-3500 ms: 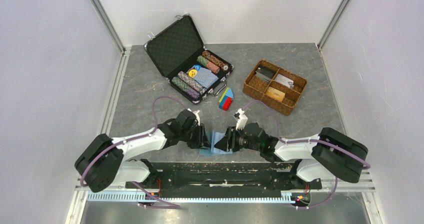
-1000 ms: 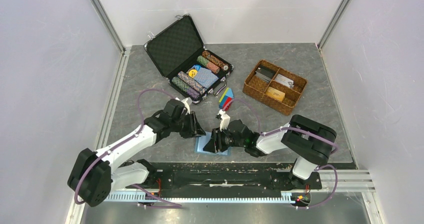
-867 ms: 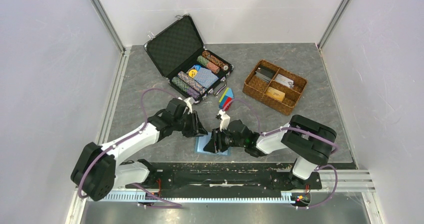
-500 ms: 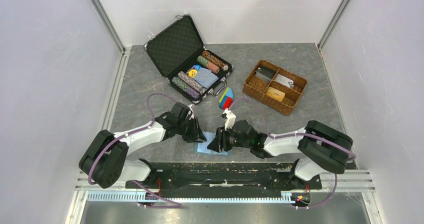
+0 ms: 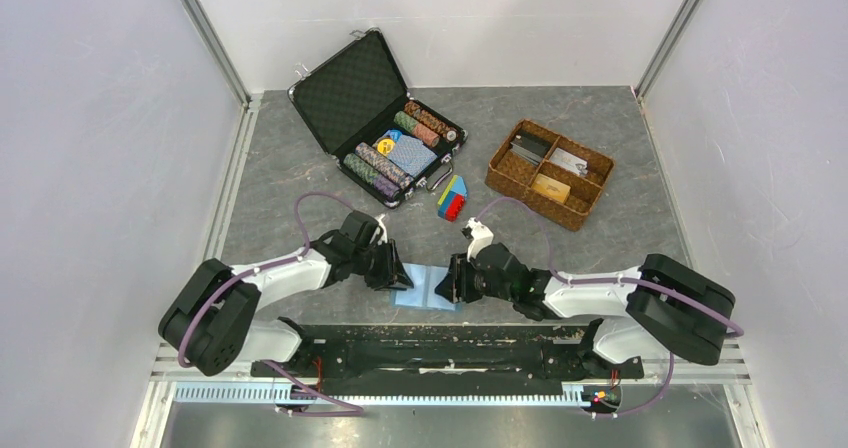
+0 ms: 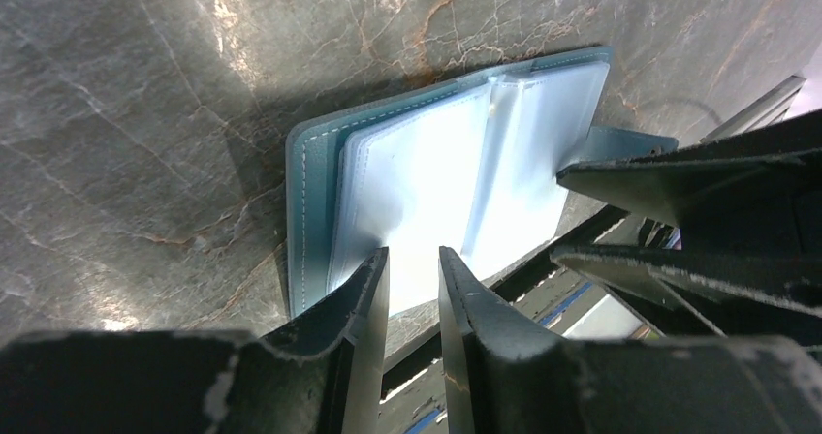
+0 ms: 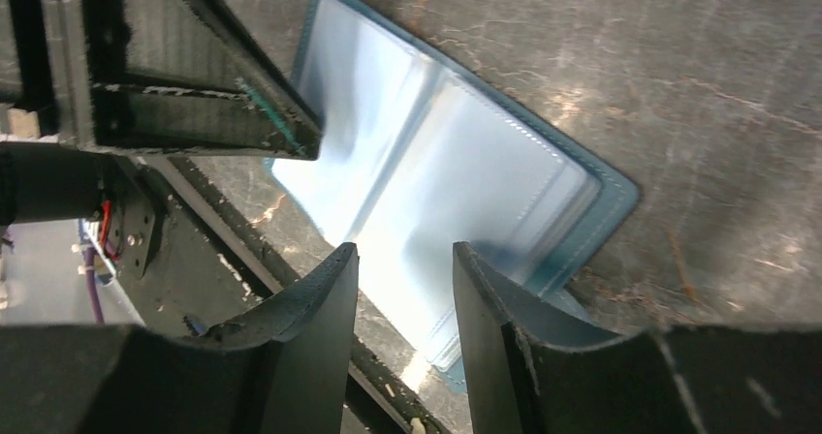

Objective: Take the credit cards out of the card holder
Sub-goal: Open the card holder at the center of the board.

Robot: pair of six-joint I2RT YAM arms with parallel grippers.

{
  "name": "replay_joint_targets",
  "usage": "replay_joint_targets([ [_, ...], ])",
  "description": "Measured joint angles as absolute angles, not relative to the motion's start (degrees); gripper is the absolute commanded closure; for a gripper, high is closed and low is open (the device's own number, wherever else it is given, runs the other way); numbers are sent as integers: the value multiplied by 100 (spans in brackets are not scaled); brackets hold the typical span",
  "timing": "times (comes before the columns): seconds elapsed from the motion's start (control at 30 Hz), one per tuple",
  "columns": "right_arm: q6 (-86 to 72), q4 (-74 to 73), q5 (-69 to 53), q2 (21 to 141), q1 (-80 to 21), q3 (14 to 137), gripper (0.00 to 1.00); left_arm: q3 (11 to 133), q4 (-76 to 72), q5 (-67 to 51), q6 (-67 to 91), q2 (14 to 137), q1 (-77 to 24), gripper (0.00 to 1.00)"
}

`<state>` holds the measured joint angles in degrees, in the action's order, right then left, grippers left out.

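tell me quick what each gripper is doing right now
left gripper: open, jaws narrowly apart over the open card holder, holding nothing
right gripper: open over the same card holder, holding nothing

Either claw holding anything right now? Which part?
Nothing gripped. Left claw and right claw are both parted over the open card holder, lying flat on the table; tip contact unclear.

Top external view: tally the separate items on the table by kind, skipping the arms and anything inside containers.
Black chip case: 1
Wicker tray: 1
Light-blue card holder: 1
Stack of toy bricks: 1
Total: 4
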<state>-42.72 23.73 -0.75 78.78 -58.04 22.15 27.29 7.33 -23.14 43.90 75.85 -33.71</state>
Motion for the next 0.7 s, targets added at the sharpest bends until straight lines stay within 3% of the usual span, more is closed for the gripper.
replay_joint_targets([
  [0.7, -4110, 2252, -19, 7915, -5227, 2189, 58, 2340, 255, -2467, 4757, 7378, -3483, 67],
])
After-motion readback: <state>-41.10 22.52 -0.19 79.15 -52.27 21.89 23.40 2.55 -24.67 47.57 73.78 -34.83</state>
